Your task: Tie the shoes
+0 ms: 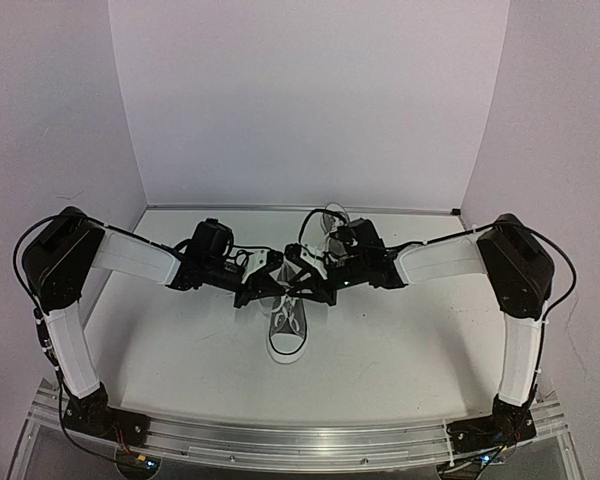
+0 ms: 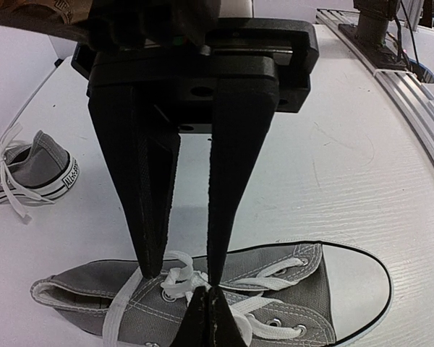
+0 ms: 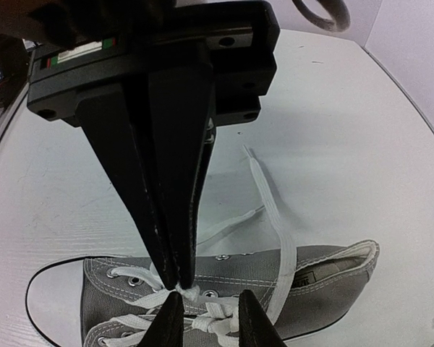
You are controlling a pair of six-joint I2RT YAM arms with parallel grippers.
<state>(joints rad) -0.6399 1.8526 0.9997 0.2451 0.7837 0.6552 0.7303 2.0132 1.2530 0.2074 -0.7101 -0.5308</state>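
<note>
One grey sneaker (image 1: 285, 335) lies in the middle of the table, toe towards the arms; it also shows in the left wrist view (image 2: 296, 289) and the right wrist view (image 3: 325, 289). My left gripper is shut on a bit of white lace (image 3: 192, 293) at the crossing above the tongue. My right gripper is open, its fingertips (image 2: 150, 264) straddling the bunched lace (image 2: 175, 278) on the same shoe. The two grippers (image 1: 280, 285) meet tip to tip. One loose lace end (image 3: 271, 210) trails over the table. The second sneaker (image 2: 40, 166) lies farther back.
The second sneaker's loose lace (image 2: 7, 181) trails beside it. The arms' aluminium base rail (image 1: 300, 435) runs along the near edge. White walls (image 1: 300, 100) close the back and sides of the table (image 1: 420, 330).
</note>
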